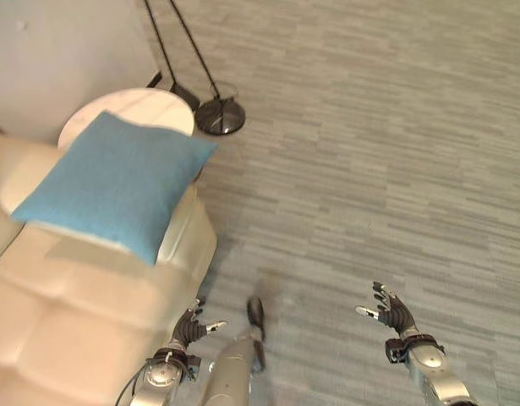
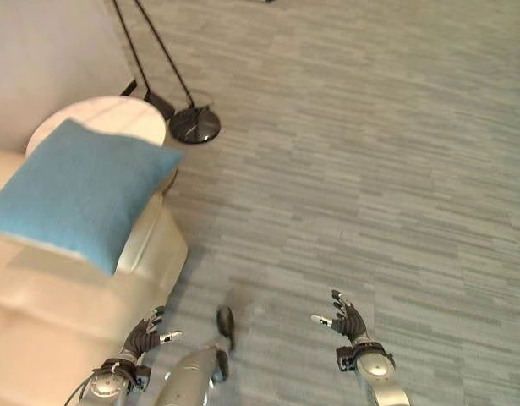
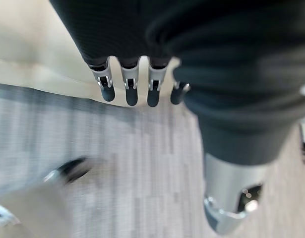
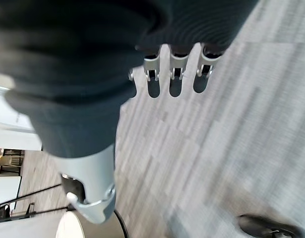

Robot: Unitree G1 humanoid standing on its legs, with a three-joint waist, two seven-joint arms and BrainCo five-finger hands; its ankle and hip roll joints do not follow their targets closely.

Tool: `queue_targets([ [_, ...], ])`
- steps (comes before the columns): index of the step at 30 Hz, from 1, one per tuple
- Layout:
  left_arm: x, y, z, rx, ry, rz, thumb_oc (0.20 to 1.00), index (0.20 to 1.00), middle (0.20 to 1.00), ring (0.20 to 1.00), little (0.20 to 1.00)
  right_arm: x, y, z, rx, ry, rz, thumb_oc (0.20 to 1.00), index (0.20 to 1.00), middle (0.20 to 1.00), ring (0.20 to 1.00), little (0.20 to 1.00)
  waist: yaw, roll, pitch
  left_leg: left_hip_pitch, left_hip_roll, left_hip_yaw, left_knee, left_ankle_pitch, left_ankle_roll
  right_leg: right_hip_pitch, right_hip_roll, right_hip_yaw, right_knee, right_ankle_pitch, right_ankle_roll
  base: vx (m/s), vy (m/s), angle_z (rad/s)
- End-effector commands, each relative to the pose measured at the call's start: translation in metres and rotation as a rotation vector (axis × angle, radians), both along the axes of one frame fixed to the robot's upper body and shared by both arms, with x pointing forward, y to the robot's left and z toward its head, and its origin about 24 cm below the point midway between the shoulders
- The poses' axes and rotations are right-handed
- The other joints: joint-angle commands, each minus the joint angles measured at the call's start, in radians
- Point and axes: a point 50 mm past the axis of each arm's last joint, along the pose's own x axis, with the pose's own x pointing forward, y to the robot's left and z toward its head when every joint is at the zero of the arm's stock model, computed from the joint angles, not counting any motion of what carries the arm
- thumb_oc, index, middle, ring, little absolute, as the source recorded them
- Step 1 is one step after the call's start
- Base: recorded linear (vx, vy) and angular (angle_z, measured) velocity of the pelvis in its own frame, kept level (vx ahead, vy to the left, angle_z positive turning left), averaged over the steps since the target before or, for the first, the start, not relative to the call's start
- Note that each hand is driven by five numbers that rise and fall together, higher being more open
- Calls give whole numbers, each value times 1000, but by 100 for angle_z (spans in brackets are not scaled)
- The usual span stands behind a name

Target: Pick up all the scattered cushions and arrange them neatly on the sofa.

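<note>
Both my hands, left [image 1: 190, 326] and right [image 1: 393, 311], are open and empty; the blue cushion [image 1: 112, 184] on the sofa [image 1: 48, 330] looks soft and light, so I'd grab its edges.

A plain blue cushion [image 1: 116, 184] lies on a cream sofa [image 1: 65, 313]. The floor [image 1: 369, 152] is grey, streaked with lighter and darker bands. The round side table [image 1: 145, 108] is white, and the lamp base [image 1: 221, 116] beside it is black.

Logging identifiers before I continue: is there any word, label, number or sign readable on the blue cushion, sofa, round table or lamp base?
None. No print shows on the blue cushion, the cream sofa, the round white table or the black lamp base. Both the left hand and the right hand are open and empty over the grey floor.
</note>
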Motion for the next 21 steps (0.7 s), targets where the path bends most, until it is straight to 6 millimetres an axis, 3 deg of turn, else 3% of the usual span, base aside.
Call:
queue_targets([
  [1,32,0,28,-10,-168,-20,1000,1000,1000,1000,1000,34,-6,28,-22,-155,22,1000,1000,1000,1000,1000,27,-1,43,22,98,-74,50,-56,-214,-134,-308,60,54,275,106,337,219,-16],
  [2,32,0,28,-10,-168,-20,1000,1000,1000,1000,1000,34,-6,28,-22,-156,22,1000,1000,1000,1000,1000,29,1,41,20,102,-74,48,-54,-215,-138,-305,62,52,278,105,497,272,5],
  [3,34,2,31,-1,-176,-22,1000,1000,1000,1000,1000,38,-1,30,-14,-173,26,1000,1000,1000,1000,1000,20,22,51,96,84,-91,19,-86,-191,-213,-304,69,130,302,94,363,164,38],
  [6,33,0,29,-3,-169,-32,1000,1000,1000,1000,1000,37,-2,31,-14,-178,32,1000,1000,1000,1000,1000,-13,46,63,174,57,-137,-15,-102,-184,-301,-265,86,105,220,73,384,109,68],
  [9,31,-4,25,-9,-153,-44,1000,1000,1000,1000,1000,35,-4,30,-20,-168,30,1000,1000,1000,1000,1000,-49,57,76,221,37,-194,-34,-107,-193,-358,-207,123,-26,122,63,297,-46,115],
  [10,29,-7,22,-16,-142,-48,1000,1000,1000,1000,1000,35,-5,29,-29,-161,33,1000,1000,1000,1000,1000,-63,52,80,240,16,-234,-48,-112,-201,-397,-169,171,-166,124,69,297,-114,124],
  [12,27,-5,18,1,-123,-48,1000,1000,1000,1000,1000,33,-7,28,-42,-155,34,1000,1000,1000,1000,1000,-62,46,81,248,7,-263,-48,-115,-215,-365,-170,159,-239,122,75,154,-137,111],
  [16,25,-9,15,-23,-110,-54,1000,1000,1000,1000,1000,24,-12,22,-38,-125,11,1000,1000,1000,1000,1000,-57,35,61,227,-5,-300,-30,-110,-262,-286,-180,110,-320,112,38,65,-165,146],
  [19,22,-10,10,-33,-89,-38,1000,1000,1000,1000,1000,21,-19,22,-47,-119,-18,1000,1000,1000,1000,1000,-69,34,62,187,22,-233,40,-119,-286,-240,-197,42,-341,89,17,54,-76,113],
  [21,20,-6,9,-33,-83,-8,1000,1000,1000,1000,1000,19,-21,20,-42,-108,-36,1000,1000,1000,1000,1000,-72,35,60,166,104,-96,39,-102,-279,-212,-212,-16,-345,70,8,98,11,89],
])
